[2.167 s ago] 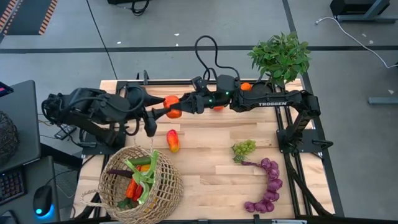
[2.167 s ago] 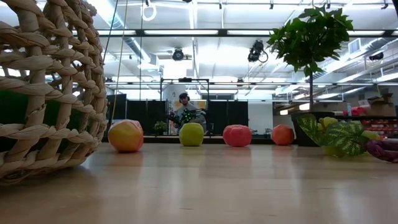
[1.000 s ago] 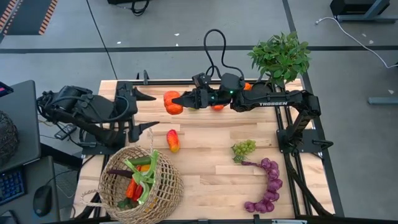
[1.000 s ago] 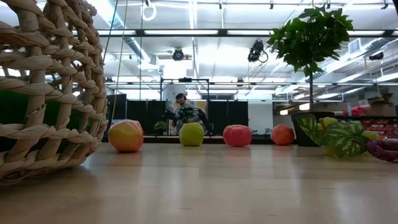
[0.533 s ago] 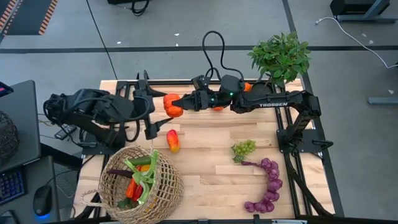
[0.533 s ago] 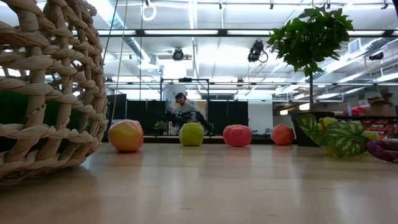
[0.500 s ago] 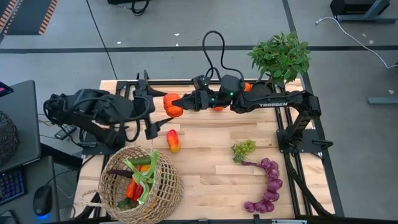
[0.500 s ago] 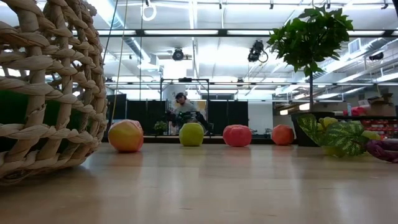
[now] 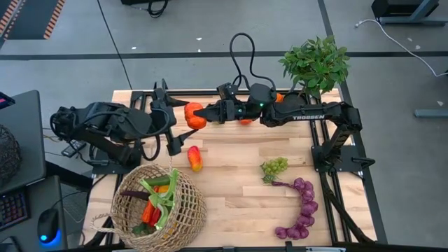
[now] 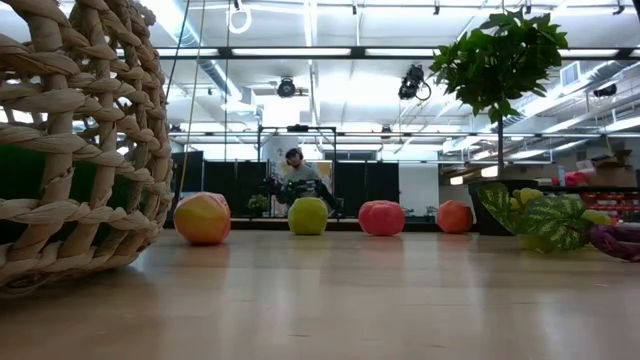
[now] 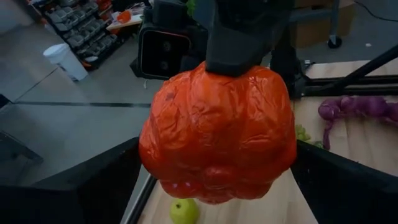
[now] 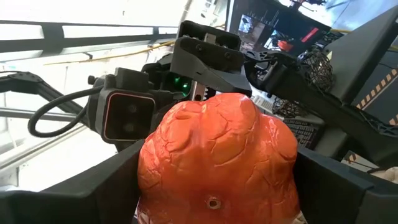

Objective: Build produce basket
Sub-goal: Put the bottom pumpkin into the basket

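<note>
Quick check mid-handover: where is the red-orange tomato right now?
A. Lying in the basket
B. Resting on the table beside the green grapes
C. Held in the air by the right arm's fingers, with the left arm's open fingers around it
C: the tomato sits between the right gripper fingers, above the table's far side, and the left gripper fingers stand open on either side of it.

Bare table [image 9: 231, 192] between basket [image 9: 158, 203] and grapes [image 9: 301, 210].

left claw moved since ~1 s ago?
Yes. In the high view the left claw has moved a little toward the red tomato in the right claw, fingers now open around it, farther from the basket.
</note>
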`<action>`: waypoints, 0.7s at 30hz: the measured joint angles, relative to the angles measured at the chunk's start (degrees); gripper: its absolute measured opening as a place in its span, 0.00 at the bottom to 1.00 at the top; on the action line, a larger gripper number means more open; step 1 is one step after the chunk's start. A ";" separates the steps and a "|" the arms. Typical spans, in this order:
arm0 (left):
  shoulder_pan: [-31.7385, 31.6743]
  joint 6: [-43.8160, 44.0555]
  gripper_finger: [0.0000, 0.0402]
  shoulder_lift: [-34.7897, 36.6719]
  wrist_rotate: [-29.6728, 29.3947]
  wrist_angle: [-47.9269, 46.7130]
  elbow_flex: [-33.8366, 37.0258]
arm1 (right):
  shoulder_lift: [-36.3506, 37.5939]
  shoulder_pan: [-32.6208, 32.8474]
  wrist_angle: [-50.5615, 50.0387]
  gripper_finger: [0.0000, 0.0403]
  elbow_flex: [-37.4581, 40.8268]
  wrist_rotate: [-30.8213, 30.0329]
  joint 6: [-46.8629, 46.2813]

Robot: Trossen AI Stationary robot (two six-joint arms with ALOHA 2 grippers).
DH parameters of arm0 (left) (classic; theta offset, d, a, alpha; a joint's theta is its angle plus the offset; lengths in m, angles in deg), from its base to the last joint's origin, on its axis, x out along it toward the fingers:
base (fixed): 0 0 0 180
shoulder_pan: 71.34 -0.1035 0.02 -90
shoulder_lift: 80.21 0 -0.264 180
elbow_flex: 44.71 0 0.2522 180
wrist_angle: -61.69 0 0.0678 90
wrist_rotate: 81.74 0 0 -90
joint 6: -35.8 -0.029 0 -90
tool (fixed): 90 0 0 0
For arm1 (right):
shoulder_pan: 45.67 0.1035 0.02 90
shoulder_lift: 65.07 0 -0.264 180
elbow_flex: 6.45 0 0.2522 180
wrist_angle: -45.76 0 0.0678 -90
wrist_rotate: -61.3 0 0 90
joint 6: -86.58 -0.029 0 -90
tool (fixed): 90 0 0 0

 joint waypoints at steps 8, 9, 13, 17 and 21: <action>-0.04 0.72 0.93 0.04 0.71 0.16 0.00 | -0.04 -2.19 0.05 0.94 0.01 6.27 2.43; -0.04 1.06 0.92 0.24 0.75 0.18 0.02 | -0.04 -2.66 0.04 0.95 0.01 7.55 2.64; 1.21 1.95 0.91 1.17 0.32 -1.50 0.02 | -0.15 -4.69 -0.10 0.98 0.06 12.64 2.13; 3.42 4.68 0.91 1.90 0.25 -4.86 -0.02 | -0.15 -6.31 -0.46 0.99 0.18 17.24 1.05; 6.50 10.55 0.91 3.15 0.76 -10.27 -0.02 | -0.15 -7.37 -0.90 0.98 0.19 21.42 0.19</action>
